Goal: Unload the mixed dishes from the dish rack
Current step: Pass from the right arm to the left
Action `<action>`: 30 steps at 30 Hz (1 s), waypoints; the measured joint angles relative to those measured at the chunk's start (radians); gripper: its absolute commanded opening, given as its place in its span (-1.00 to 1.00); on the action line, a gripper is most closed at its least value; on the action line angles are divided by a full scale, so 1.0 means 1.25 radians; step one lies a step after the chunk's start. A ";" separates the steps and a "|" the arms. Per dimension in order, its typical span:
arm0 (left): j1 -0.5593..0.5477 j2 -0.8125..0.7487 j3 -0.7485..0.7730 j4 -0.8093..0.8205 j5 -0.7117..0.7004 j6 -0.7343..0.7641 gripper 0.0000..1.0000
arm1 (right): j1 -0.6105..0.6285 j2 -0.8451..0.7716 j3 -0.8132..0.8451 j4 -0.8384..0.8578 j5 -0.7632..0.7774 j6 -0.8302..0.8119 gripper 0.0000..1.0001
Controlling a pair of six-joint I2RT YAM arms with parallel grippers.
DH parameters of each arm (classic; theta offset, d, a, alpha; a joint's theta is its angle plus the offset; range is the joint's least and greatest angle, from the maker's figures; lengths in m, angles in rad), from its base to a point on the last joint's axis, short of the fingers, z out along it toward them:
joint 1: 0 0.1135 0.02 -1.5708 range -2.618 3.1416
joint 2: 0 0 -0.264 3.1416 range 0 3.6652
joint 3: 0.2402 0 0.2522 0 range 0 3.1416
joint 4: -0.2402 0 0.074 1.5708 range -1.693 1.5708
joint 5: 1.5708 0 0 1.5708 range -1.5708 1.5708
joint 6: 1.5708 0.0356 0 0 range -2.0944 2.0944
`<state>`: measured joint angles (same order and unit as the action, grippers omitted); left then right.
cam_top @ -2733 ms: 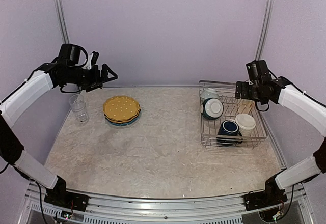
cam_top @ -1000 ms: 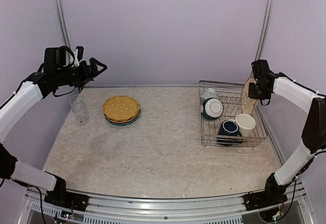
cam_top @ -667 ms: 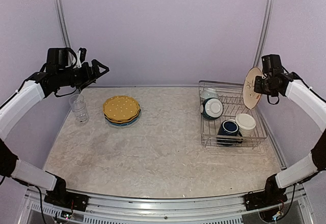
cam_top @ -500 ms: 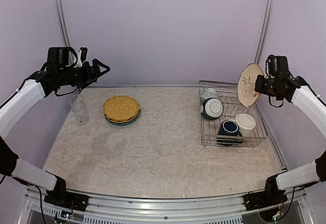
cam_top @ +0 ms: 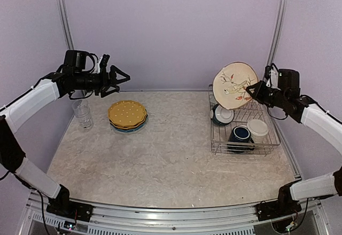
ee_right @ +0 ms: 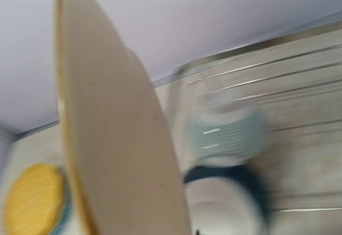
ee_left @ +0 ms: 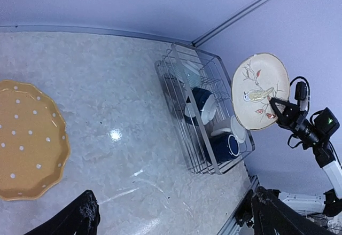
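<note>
Well, over on the left, the left arm point(cam_top: 32, 93) is raised above the far-left part of the desk point(cam_top: 160, 160), and the left jaws stand spread wide with nothing between them; from the left wrist, the two dark fingertips point(ee_left: 80, 219) sit far apart at the bottom corners of the view. Below that arm a clear glass tumbler point(cam_top: 83, 113) stands upright on the desk near the left edge. Just to its right the orange-yellow plate point(cam_top: 127, 112), dotted with white, lies flat on top of the blue plate point(cam_top: 131, 128), of which only the rim peeps out.

Further right, the dish rack point(cam_top: 219, 144) rests on the desk towards the far-right corner. Inside it the teal bowl point(cam_top: 222, 114) leans on its edge at the left side, its pale inside facing the front. The dark blue mug point(cam_top: 239, 134) and the cream mug point(cam_top: 258, 129) sit side by side at the near end.

Above the rack's far end, clear of the wires, the cream patterned plate point(cam_top: 232, 85) hangs in the air, its bird-and-branch face tilted forward. The right jaws pinch it by its right rim, with the right arm point(cam_top: 320, 120) reaching in from the right. The right wrist view is blurred and shows the plate edge-on.
</note>
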<state>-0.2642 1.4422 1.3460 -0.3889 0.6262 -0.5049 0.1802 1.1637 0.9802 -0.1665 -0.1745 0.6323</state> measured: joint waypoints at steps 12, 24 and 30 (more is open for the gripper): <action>-0.110 0.167 0.029 0.007 0.184 -0.060 0.76 | 0.205 0.229 -0.025 0.339 -0.186 0.188 -1.00; -0.130 0.243 0.033 0.026 0.266 -0.117 0.26 | 0.321 0.403 0.042 0.482 -0.247 0.290 -1.00; -0.130 0.261 0.043 0.027 0.273 -0.129 -0.05 | 0.340 0.422 0.060 0.544 -0.266 0.320 -1.00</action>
<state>-0.4271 1.7687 1.3998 -0.3553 0.9668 -0.6659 0.6048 1.6913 1.0557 0.5140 -0.5072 1.0317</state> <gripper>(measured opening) 0.550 0.106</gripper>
